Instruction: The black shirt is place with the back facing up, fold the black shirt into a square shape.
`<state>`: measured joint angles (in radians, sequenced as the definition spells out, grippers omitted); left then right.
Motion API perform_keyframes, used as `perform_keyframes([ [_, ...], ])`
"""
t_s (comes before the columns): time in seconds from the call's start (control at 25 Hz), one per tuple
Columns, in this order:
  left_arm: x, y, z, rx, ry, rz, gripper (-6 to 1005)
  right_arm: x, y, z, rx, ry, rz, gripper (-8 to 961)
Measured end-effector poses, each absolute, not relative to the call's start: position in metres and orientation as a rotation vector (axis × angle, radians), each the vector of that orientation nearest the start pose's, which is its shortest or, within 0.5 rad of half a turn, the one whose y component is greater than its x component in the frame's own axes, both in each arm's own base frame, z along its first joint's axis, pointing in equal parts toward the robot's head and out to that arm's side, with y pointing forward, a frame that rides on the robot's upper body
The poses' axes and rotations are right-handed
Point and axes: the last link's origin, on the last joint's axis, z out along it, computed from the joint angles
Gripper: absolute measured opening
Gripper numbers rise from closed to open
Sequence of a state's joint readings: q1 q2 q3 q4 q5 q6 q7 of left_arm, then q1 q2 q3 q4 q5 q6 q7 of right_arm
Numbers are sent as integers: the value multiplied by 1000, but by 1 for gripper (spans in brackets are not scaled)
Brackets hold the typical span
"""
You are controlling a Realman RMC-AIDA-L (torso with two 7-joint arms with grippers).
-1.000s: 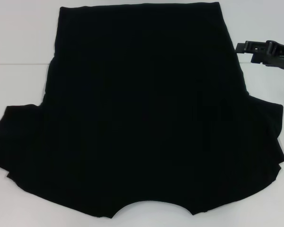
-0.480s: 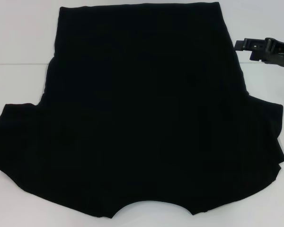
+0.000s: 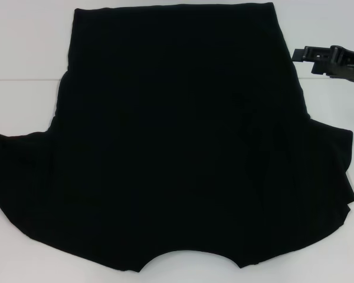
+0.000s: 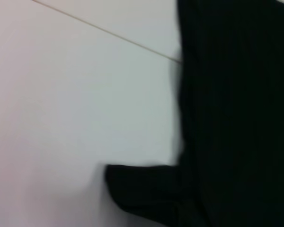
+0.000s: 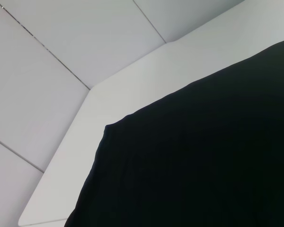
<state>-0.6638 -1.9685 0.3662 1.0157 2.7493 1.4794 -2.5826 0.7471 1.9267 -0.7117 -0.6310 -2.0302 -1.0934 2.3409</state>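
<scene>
the black shirt (image 3: 183, 141) lies flat across the white surface (image 3: 23, 41) (neckline at the near edge); the right end effector (image 3: 329, 60) hovers by its far right corner, grip state unclear

We're looking at a bare test room or robot lab, nothing homely about it. A plain white bench (image 3: 23, 106) fills the head view, a thin seam crossing it from nine o'clock. In the right wrist view the bench's clipped corner (image 5: 92, 90) shows, and beyond it a pale floor (image 5: 47, 42) of large tiles with dark joints. A black robot arm (image 3: 333, 59) reaches in at two o'clock.
</scene>
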Motion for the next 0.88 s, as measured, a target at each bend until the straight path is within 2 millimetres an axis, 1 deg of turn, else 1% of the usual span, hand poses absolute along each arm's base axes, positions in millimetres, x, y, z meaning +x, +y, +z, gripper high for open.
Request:
perform_keyframes([
  [0.16,-305,382,122,-1868,-1732,-113,6,245,450,75,-2030,1504,721,807],
  [0.32,-281,392,99,-1999,-1665,-36,6,246,450,75,-2025,1507,719,807],
  [0.44,-259,391,73,-2167,-1583,75,7,247,450,74,-2025,1505,715,807],
  [0.56,-248,386,54,-2268,-1535,175,7,247,450,74,-2022,1504,714,806],
  [0.64,-242,384,46,-2312,-1528,212,7,249,449,74,-2019,1505,712,806],
  [0.72,-238,382,44,-2343,-1537,205,16,250,449,75,-2017,1506,710,806],
  [0.88,-232,376,46,-2425,-1556,137,53,252,448,76,-2008,1506,706,805],
])
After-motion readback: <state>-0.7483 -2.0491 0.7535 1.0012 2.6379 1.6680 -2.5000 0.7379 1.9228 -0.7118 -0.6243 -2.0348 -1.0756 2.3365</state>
